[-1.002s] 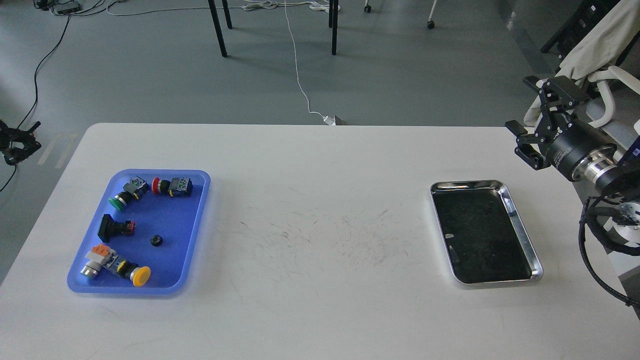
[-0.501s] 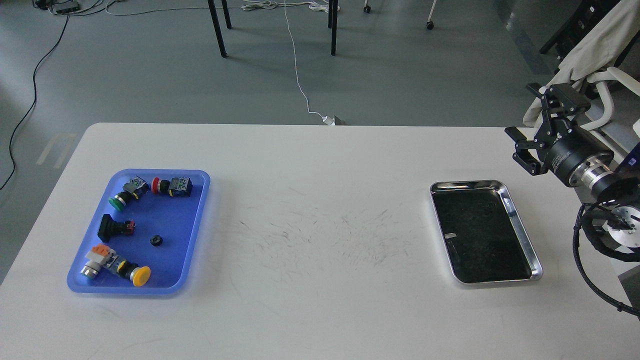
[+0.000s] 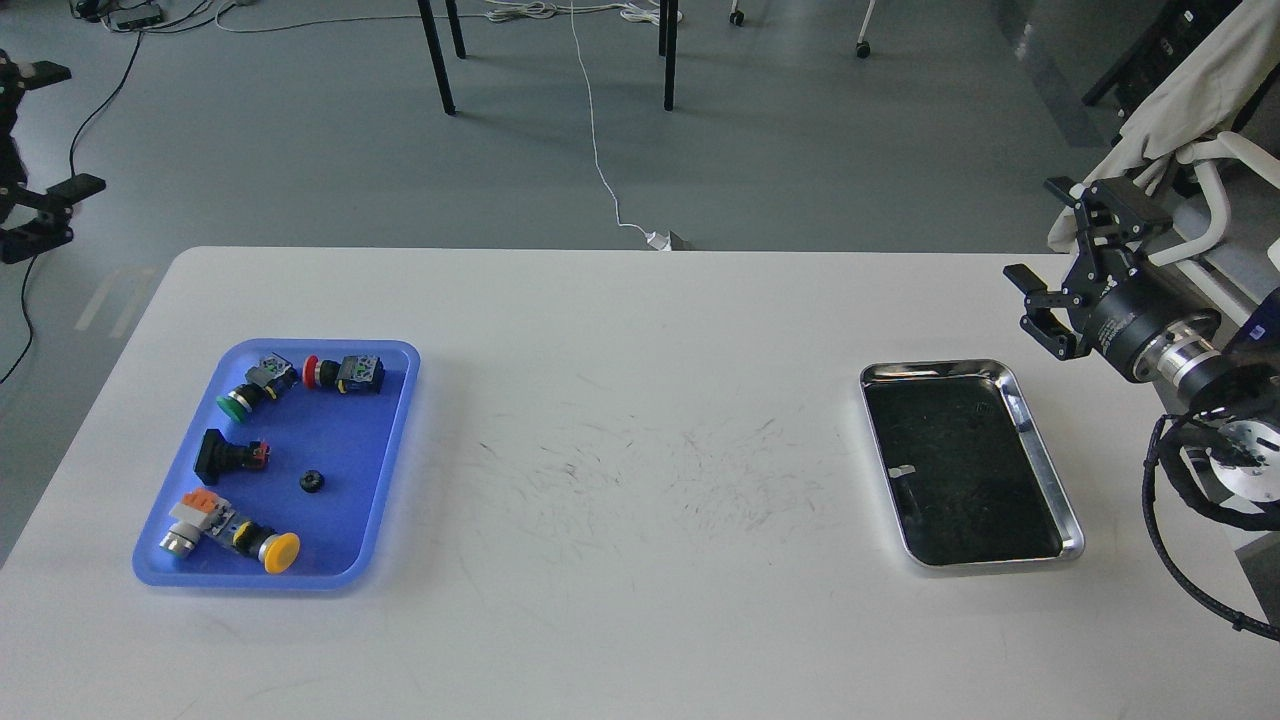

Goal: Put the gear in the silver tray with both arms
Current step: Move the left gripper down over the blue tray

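White worktop: the gear (image 3: 313, 481), small and black, lies in the blue tray (image 3: 395, 420) near the left edge, well apart from the empty silver tray (image 3: 1045, 470) near the right edge. Left gripper (image 3: 30, 215), at the far-left corner, is the nearer; its jaws stand apart, empty. Right gripper (image 3: 1060, 265), wide and empty, hangs just beyond the silver tray.

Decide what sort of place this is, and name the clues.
Probably a robotics lab or workshop: a white table with a blue tray of push-button switches, loose cables on a grey floor, and a robot's right gripper.

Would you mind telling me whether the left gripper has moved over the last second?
Yes. The left gripper now sits higher at the view's left edge, farther up from the table's far-left corner than a second ago, open.
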{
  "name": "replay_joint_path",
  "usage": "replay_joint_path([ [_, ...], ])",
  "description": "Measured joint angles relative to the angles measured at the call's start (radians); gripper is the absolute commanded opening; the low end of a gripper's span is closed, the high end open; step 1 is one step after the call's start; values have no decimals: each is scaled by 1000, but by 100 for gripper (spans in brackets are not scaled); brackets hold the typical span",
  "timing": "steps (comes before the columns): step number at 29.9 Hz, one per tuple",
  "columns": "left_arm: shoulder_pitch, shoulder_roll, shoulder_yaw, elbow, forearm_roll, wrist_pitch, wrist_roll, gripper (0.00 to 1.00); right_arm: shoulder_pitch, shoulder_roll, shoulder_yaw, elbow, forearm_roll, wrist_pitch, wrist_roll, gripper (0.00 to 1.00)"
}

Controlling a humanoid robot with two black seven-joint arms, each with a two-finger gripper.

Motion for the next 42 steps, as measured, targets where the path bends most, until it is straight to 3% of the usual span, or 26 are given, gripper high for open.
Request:
replay_joint_path([
  [9, -16, -45, 1, -178, 418, 0, -1, 99, -6, -2, 1, 4, -2, -3, 1, 97],
  [15, -78, -13, 13, -272, 475, 0, -6, 99, -12, -7, 4, 6, -3, -3, 1, 97],
  [21, -62, 63, 52, -456, 540, 0, -104, 98, -13, -8, 28, 2, 2, -5, -2, 97],
  [28, -24, 43, 113, -494, 786, 17, -136, 97, -27, -6, 56, -4, 42, -2, -4, 97],
  [35, 14, 35, 152, -520, 821, 39, -151, 98, -31, -5, 102, -5, 54, -2, -3, 97],
  [42, 64, 64, 146, -519, 801, 44, -272, 99, -37, -3, 111, -3, 54, -5, -3, 97],
])
